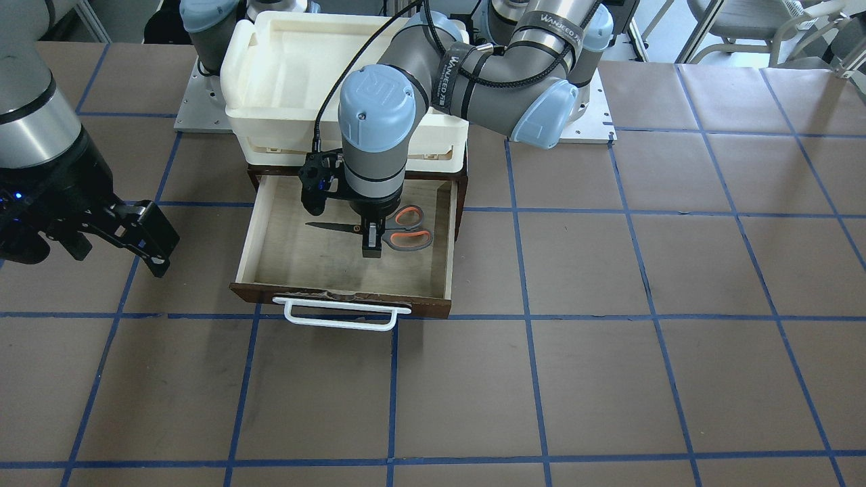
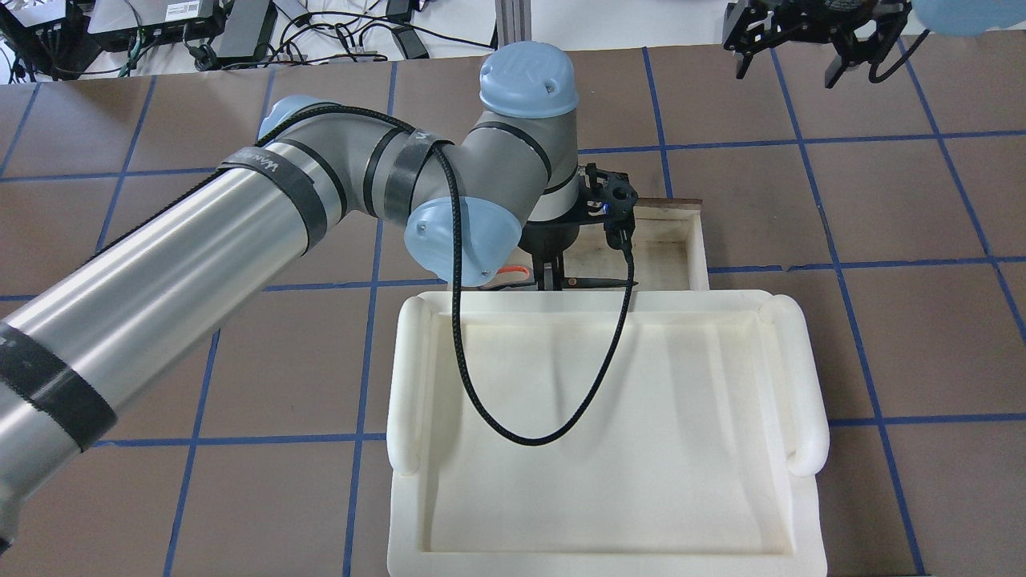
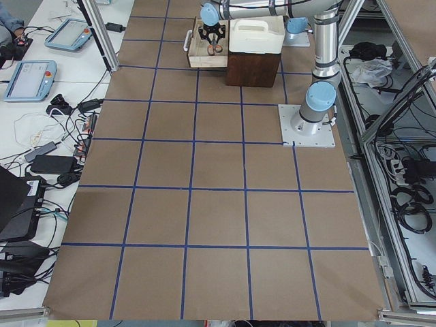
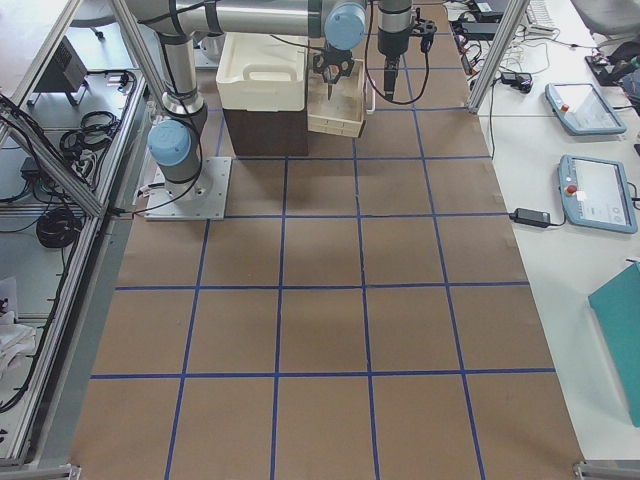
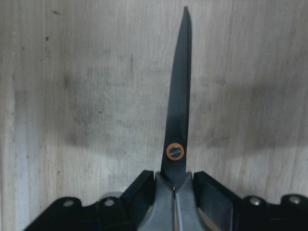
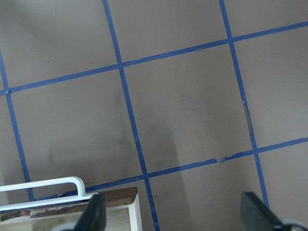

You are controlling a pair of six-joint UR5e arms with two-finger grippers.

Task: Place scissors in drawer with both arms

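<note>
The scissors [image 1: 406,230] sit inside the open dark brown drawer [image 1: 298,260], blades pointing toward the view's left, close over the pale plywood floor. My left gripper [image 1: 371,245] points straight down into the drawer. In the left wrist view it [image 5: 175,195] is shut on the scissors [image 5: 177,120] just behind the orange pivot ring. My right gripper [image 1: 118,260] is open and empty, hovering over the table beside the drawer's front corner. In the right wrist view its fingers [image 6: 94,216] stand wide apart.
A cream-white plastic tray [image 1: 298,61] stands on the cabinet above the drawer and hides its back part from overhead [image 2: 609,449]. The drawer's white bar handle [image 1: 338,316] sticks out toward the table's front edge. Brown table paper with blue tape lines [image 1: 609,304] surrounds it.
</note>
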